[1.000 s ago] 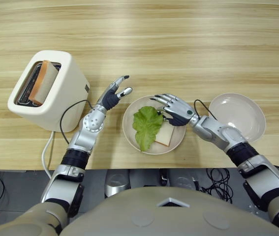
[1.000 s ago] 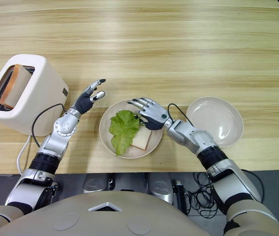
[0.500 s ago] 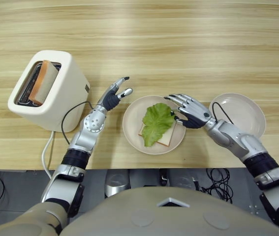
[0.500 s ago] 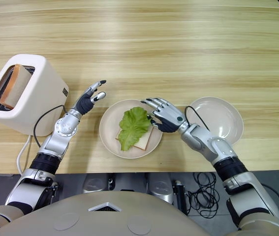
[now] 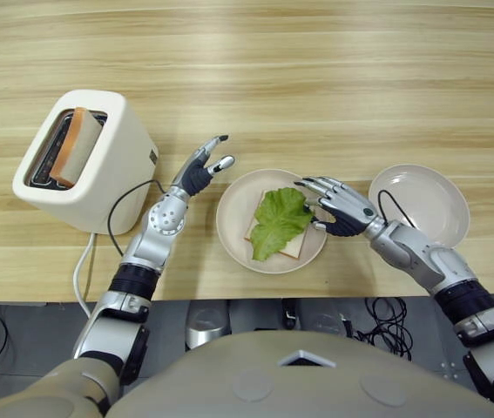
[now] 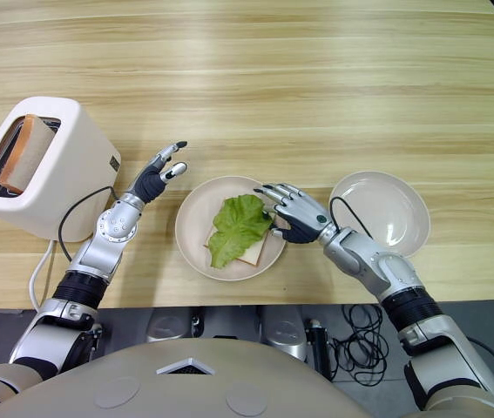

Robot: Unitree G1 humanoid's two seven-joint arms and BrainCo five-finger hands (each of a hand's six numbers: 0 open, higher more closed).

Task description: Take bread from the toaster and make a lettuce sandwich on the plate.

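Green thing on the plate, what is it? — Pip

That is a lettuce leaf. It lies on top of a slice of bread in the middle of the plate. The bread peeks out from under the leaf on the side close to the robot. — Jo

Is the right hand holding the leaf? — Pip

No. That hand is over the right rim of the plate. Its fingers are spread out and bent a little, and there is nothing in it. The fingertips are just beside the leaf. I cannot tell if they touch it. — Jo

And the left hand? — Pip

It is just left of the plate, over the wooden table. Its fingers are stretched out, and it holds nothing too. — Jo

Where is the toaster? — Pip

Way off to the left of the plate, past the left hand. It is white, and a second slice stands up in its slot. — Jo

What sits on the plate's right side? — Pip

A white bowl, near the plate but not touching it. — Jo
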